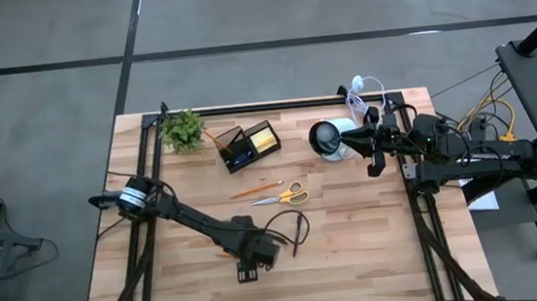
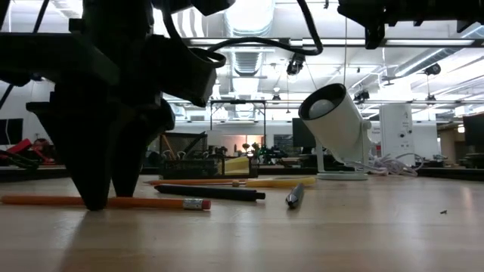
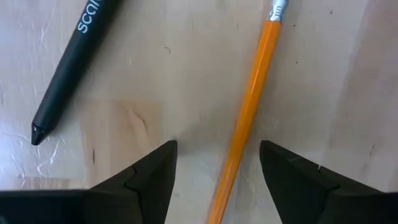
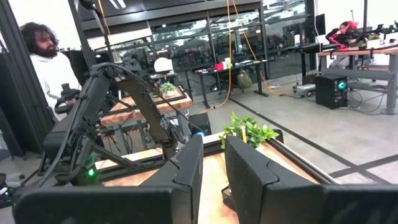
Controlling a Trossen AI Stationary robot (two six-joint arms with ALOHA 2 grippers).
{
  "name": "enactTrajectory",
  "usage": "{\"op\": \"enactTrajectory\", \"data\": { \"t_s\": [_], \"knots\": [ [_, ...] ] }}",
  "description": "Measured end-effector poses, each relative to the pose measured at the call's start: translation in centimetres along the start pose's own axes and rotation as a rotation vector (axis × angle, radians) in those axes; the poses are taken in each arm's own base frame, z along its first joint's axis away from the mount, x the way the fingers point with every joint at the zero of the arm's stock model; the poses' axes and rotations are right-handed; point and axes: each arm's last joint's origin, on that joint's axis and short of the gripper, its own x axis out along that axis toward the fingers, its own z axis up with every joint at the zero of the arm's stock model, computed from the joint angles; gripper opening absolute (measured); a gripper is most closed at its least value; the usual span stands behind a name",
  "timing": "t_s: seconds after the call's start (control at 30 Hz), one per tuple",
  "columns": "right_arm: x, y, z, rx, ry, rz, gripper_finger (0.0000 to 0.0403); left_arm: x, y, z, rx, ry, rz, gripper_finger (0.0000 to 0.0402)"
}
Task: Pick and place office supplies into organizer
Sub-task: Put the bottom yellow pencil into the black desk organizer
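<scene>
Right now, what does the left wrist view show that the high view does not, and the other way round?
Only the left wrist view shows the orange pencil lying between the open fingers of the left pincer, plus white lettering on a dark pen.

Only the high view shows the table's layout: the black organizer, the scissors on the table, the plant, and the right pincer waiting at the table's right edge.

Both show the left pincer low over the wooden table.
</scene>
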Motion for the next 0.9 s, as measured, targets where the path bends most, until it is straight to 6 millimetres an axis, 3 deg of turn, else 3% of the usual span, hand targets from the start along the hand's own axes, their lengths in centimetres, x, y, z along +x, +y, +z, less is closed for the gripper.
{"op": "enactTrajectory", "data": {
  "t_s": [0.47,0.9],
  "knots": [
    [-0.01,0.0,0.0,-0.026,0.0,0.0,0.0059,0.27,-0.06,0.0,0.012,-0.015,0.003,0.021],
    [0.0,0.0,0.0,-0.026,-0.001,0.0,0.0059,0.72,-0.01,-0.05,0.012,-0.031,-0.01,0.0091]
  ]
}}
